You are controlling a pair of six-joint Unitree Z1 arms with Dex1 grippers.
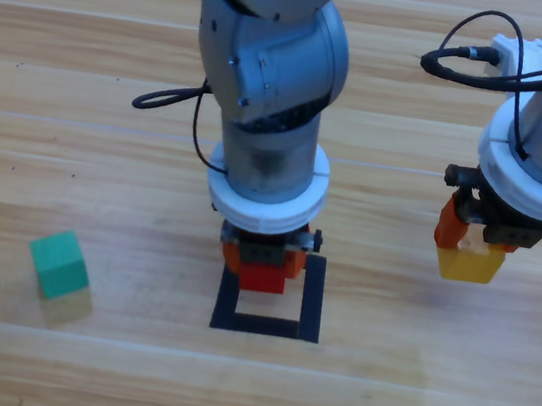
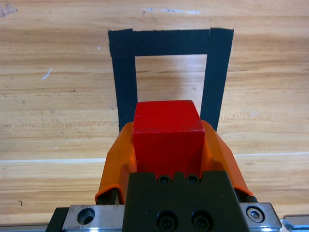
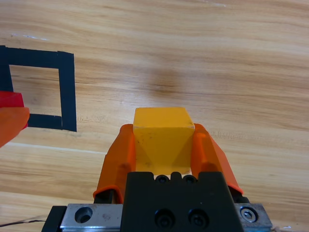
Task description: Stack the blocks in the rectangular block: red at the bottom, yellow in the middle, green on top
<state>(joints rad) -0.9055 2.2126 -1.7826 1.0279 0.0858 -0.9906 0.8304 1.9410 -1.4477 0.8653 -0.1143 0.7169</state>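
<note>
The red block [image 1: 261, 278] [image 2: 167, 135] is held in my left gripper [image 1: 262, 267] [image 2: 167, 145], which is shut on it over the back edge of the rectangular block [image 1: 313, 300] [image 2: 216, 67], a black tape outline. Whether the red block touches the table I cannot tell. My right gripper [image 1: 470, 253] [image 3: 163, 145] is shut on the yellow block [image 1: 469, 263] [image 3: 163, 135] and holds it above bare wood to the right of the outline [image 3: 67, 92]. The green block [image 1: 59, 263] lies alone on the table at the left.
The left arm's grey body [image 1: 269, 72] stands over the table's middle, with a black cable [image 1: 169, 100] looping beside it. The right arm's cable [image 1: 474, 55] hangs at the upper right. The left gripper's orange tip [image 3: 10, 123] shows at the right wrist view's left edge.
</note>
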